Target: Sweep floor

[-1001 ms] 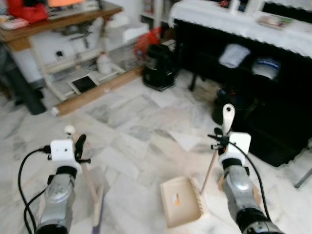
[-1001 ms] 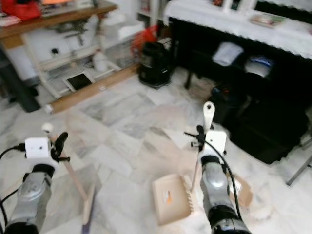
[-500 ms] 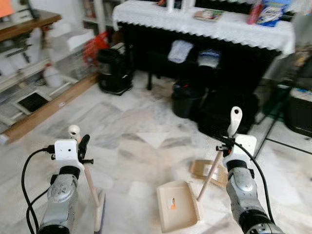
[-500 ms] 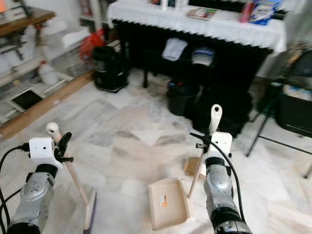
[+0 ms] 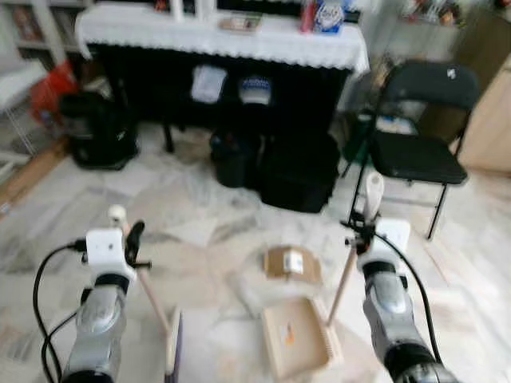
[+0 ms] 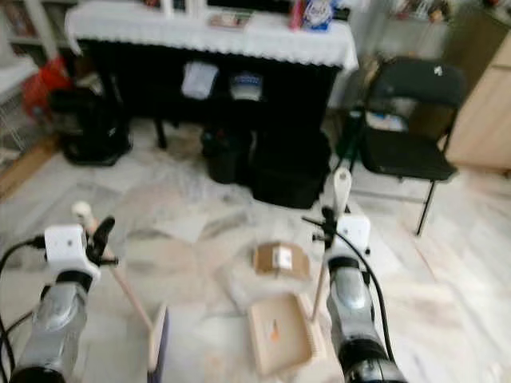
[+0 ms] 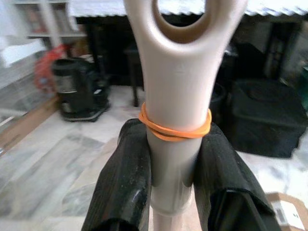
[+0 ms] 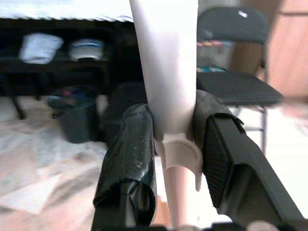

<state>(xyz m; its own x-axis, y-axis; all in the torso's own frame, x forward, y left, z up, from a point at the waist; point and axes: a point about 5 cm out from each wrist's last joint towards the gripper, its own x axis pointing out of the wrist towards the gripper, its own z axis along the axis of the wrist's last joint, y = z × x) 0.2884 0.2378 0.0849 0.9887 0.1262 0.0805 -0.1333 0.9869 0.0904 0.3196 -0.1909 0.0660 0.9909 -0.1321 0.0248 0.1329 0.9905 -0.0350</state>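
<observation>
both claws clamped on their handles over the marble floor point(image 5: 200, 239)

the left gripper point(image 7: 173, 159) has its fingers point(image 7: 126, 178) pressed tight against the broom handle point(image 5: 148, 287) just under an orange rubber band point(image 7: 175, 129); the broom head point(image 5: 172, 355) sits on the floor below it. the right gripper point(image 8: 173, 139) pinches the dustpan handle point(image 5: 346, 275) just as tightly, the dustpan point(image 5: 299, 337) resting below and to its left, a cardboard scrap point(image 5: 291, 263) just beyond the pan.

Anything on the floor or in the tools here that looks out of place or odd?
A flattened piece of cardboard with a white label lies loose on the marble floor just beyond the dustpan. A small orange scrap sits in the pan. Otherwise, the left pincer grips the broom handle and the right pincer the dustpan handle normally.
</observation>
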